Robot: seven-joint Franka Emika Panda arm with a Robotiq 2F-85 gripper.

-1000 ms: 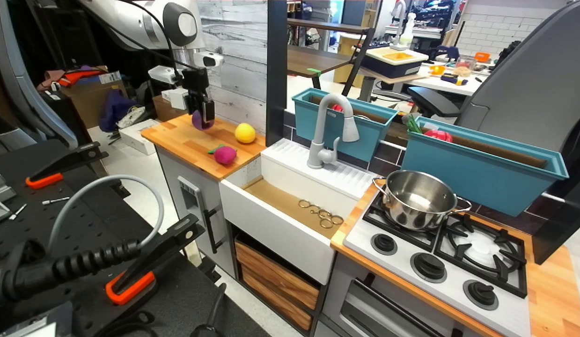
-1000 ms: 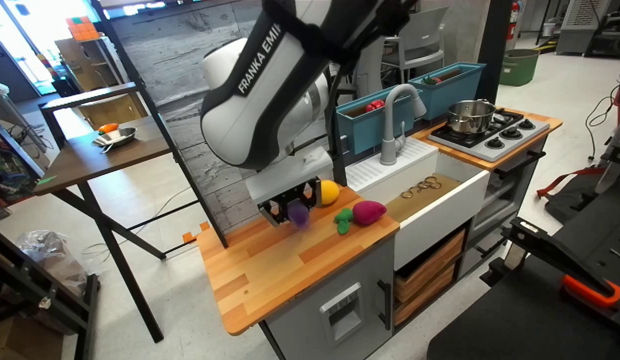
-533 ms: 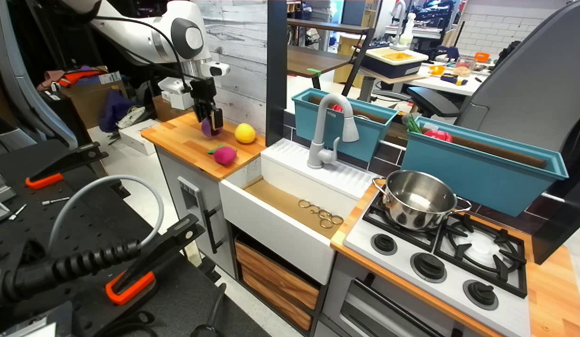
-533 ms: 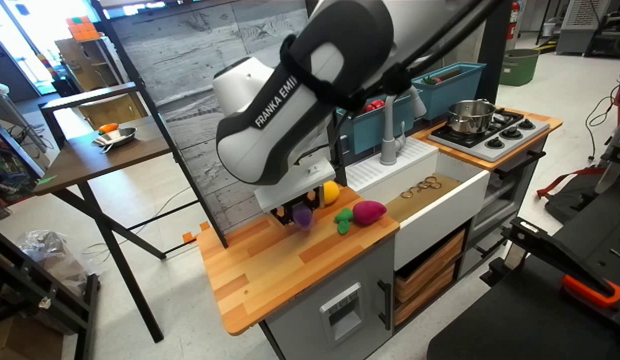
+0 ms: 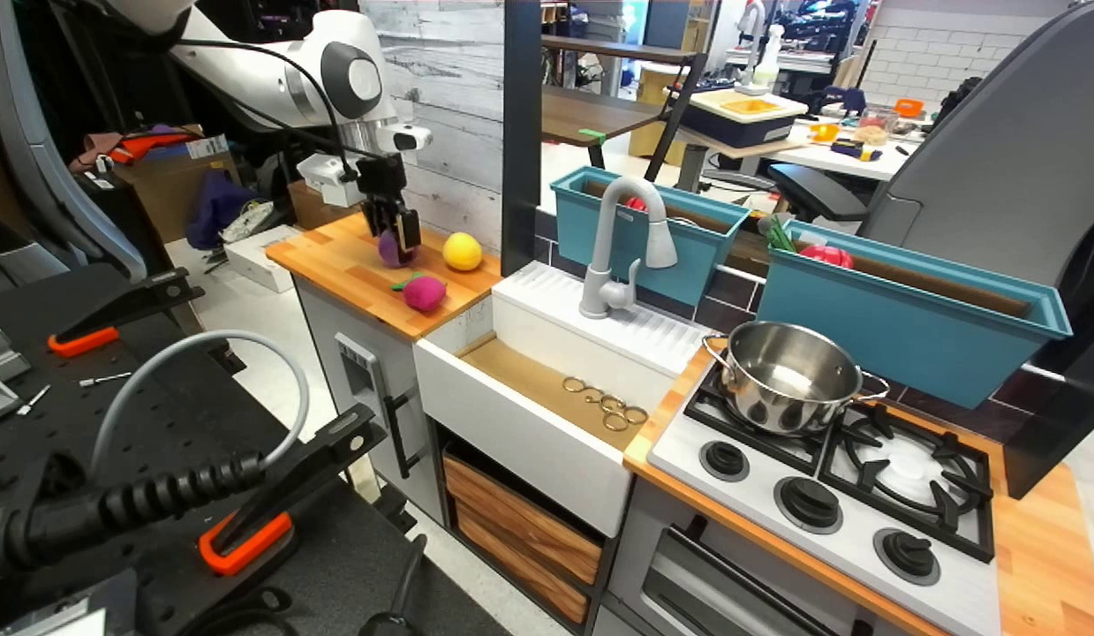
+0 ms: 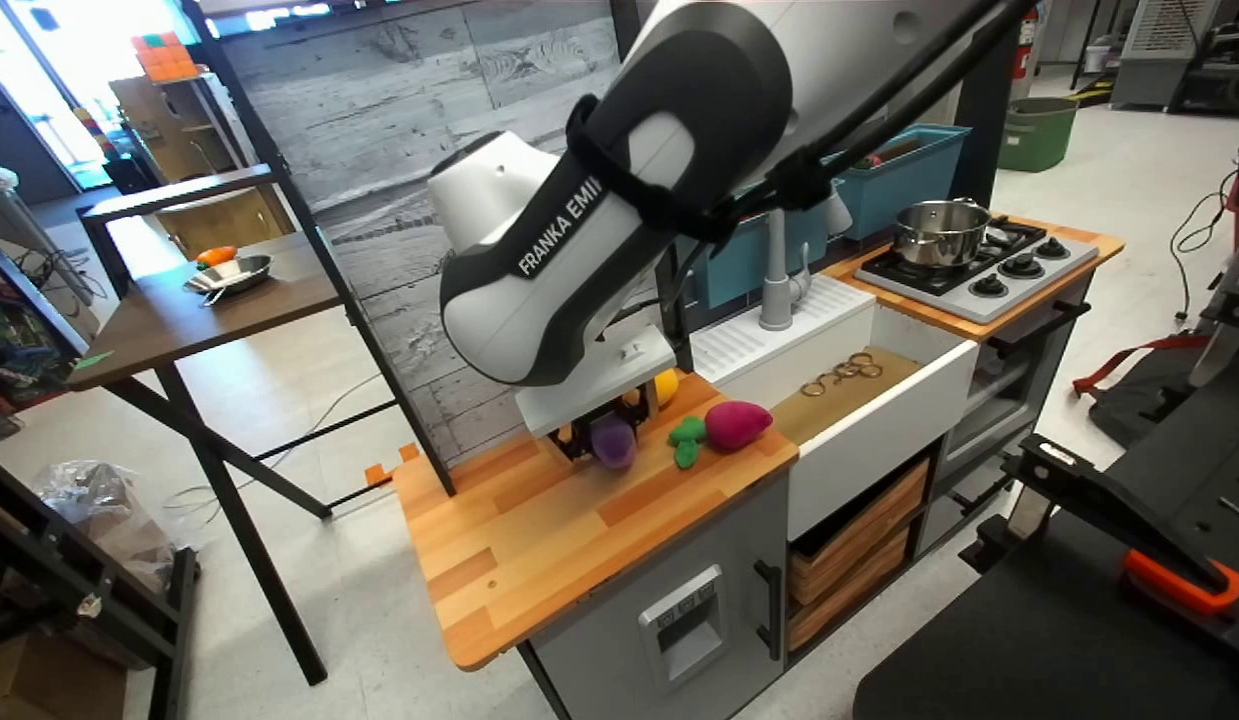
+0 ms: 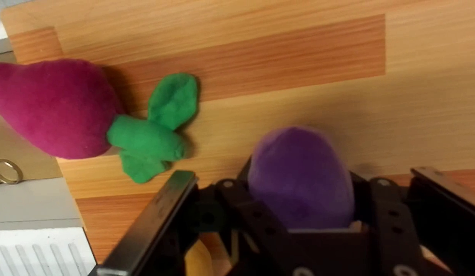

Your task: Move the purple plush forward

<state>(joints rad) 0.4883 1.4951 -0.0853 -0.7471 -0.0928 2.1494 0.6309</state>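
The purple plush (image 7: 300, 172) sits between the fingers of my gripper (image 6: 606, 424) in the wrist view. Black finger parts press close on both its sides. Both exterior views show it (image 5: 395, 252) (image 6: 614, 443) low over the wooden counter (image 6: 539, 550), under the gripper. Its lower end is hidden by the gripper body. A shadow lies beside it on the wood. I cannot tell whether it touches the counter.
A pink-red plush with green leaves (image 7: 61, 109) lies close by on the counter. A yellow round toy (image 5: 462, 252) sits behind, near the wall. The white sink (image 5: 529, 446) and its grey faucet (image 5: 607, 238) adjoin the counter. A steel pot (image 5: 789, 375) stands on the stove.
The gripper has moved down towards the counter and a little towards the pink-red plush. The purple plush moved along with it. The other toys have not moved.
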